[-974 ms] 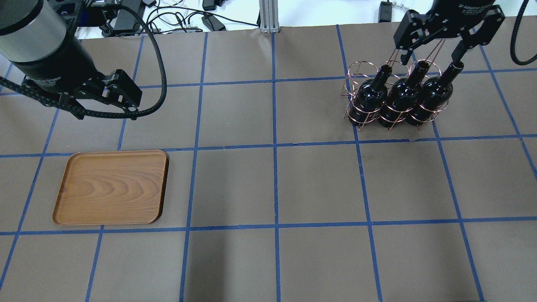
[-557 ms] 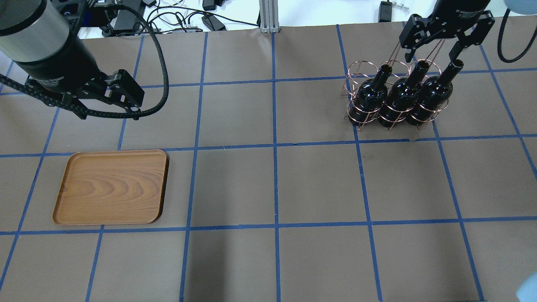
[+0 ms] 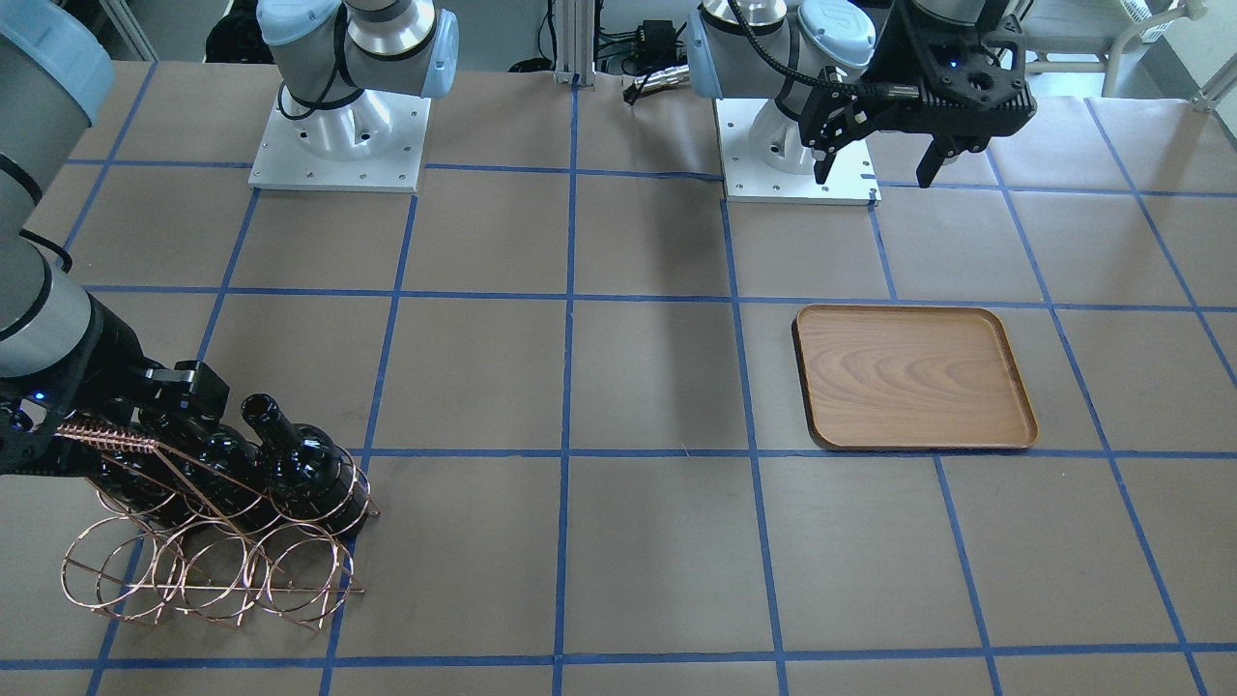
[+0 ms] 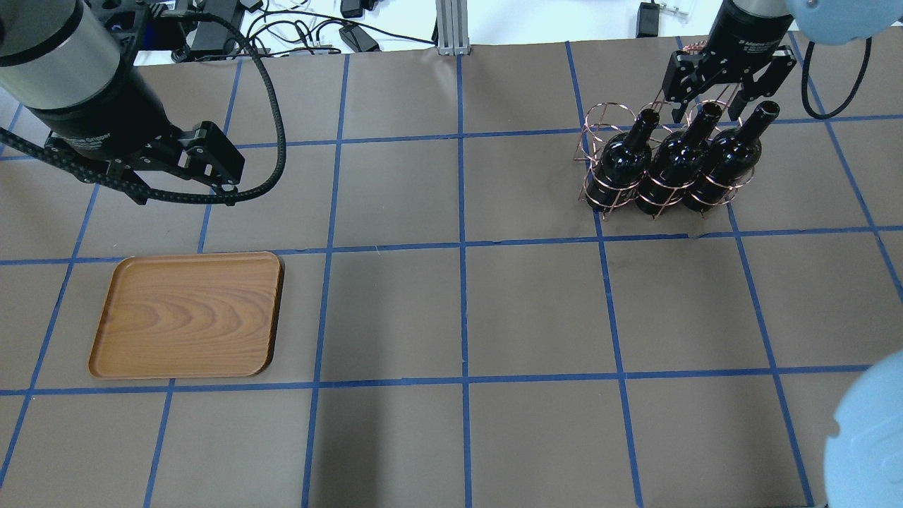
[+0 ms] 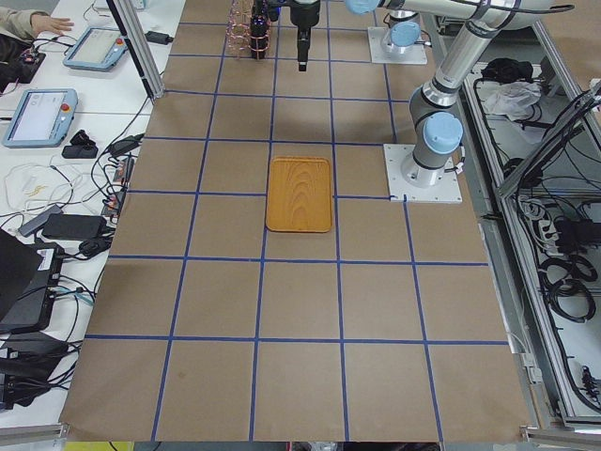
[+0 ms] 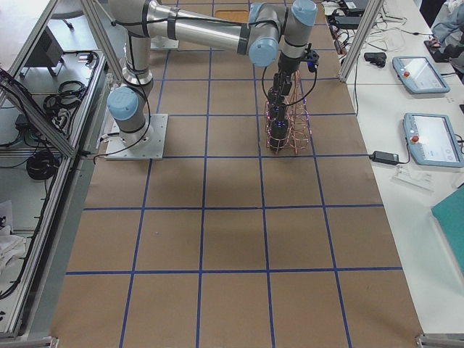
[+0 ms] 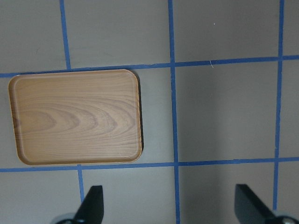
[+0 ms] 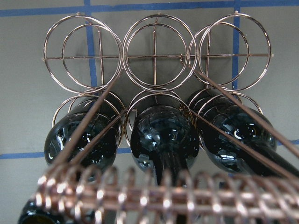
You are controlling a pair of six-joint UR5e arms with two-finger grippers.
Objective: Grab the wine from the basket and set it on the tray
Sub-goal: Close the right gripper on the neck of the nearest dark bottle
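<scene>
A brown papered table (image 3: 638, 387) gridded with blue tape (image 3: 570, 290) fills the front-facing view. There the left gripper (image 3: 875, 179) hangs spread and empty, with the bare tray (image 3: 913, 377) below and beyond it. Overhead, the right gripper (image 4: 709, 111) is spread above the basket (image 4: 600, 123), a finger either side of the middle wine bottle (image 4: 677, 166) at its neck; contact is hard to judge. Its wrist view looks past the coil-wrapped bar (image 8: 154, 198) onto three bottles (image 8: 163, 135). The step appears to be the reach. The next move likely calls for clamping the neck and lifting straight up, clear of the bar.
</scene>
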